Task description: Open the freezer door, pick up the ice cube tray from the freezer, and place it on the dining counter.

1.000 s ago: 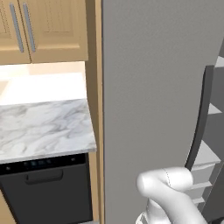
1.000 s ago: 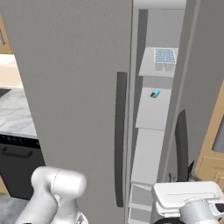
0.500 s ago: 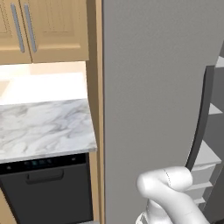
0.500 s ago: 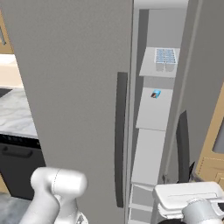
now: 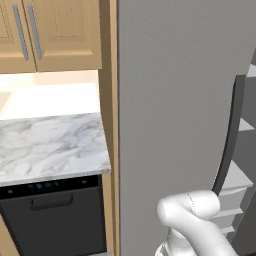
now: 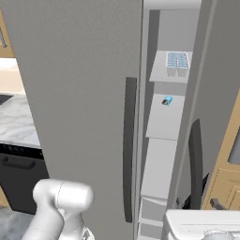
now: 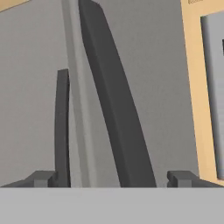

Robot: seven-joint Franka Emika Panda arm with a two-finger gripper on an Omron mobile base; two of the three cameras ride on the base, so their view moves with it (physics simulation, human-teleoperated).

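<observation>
Nearest to my hand camera, the gripper (image 7: 111, 179) stands with its jaws spread wide and nothing clamped between them; the long dark curved handle (image 7: 114, 100) of the freezer door (image 7: 166, 87) runs up through the gap between the fingertips without visible contact on either side. In the right base view I read the freezer door (image 6: 213, 93) as swung partly outward, leaving a tall narrow opening into the freezer (image 6: 164, 140), beside the plain twin door (image 6: 79, 84) with its own dark handle (image 6: 129, 150). I judge the door-opening step as begun but not complete: the gap looks too tight for the arm to reach through. Farther in, a small blue item (image 6: 167, 100) sits on a middle shelf, and above it the ice cube tray (image 6: 177, 61) lies flat on an upper shelf, untouched. Picking up the tray and carrying it to the dining counter are both outstanding. In the left base view, a small marble counter (image 5: 50, 145) sits over a black appliance (image 5: 50, 215).
</observation>
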